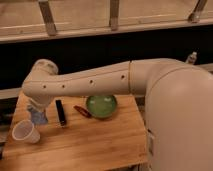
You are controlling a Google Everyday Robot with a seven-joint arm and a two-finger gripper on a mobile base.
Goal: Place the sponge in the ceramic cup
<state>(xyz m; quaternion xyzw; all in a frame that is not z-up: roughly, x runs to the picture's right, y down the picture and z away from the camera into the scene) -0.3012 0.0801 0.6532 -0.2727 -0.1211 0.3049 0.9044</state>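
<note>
Fingers are clamping the sponge (38,118) at its top. The fingers themselves are mostly lost in shadow under the wrist. The blue-grey pad is hanging below them, its lower edge over the wood. Whether it is touching the wood cannot be told.

Gripper (36,109) is pointing down over the far left corner of the table (95,145), just under the rounded wrist joint.

Cup (25,132) is sitting just near and slightly left of the sponge, close to the table's left edge. It is white and leaning, with its mouth showing up and to the left. No strip of wood is showing between cup and sponge; their edges meet in view. Nothing is showing inside the cup.

Bar (61,112), long and black, is lying flat just right of the gripper, running far to near. It is not touching the sponge.

A small red thing (81,111) is lying right of the bar, slanted, with its right end next to the bowl's rim. What it is cannot be told.

Bowl (101,106), green and round, is standing at the far middle of the table, well apart from the cup.

Arm (90,82) is stretching from the large pale body at the right, across and above the bowl and bar, to the wrist at the left. It is hiding part of the table's far edge.

Beyond the table a dark band is running the width of the scene, with a rail (112,30) and upright posts above it. A small bottle (192,57) is standing at the far right.
</note>
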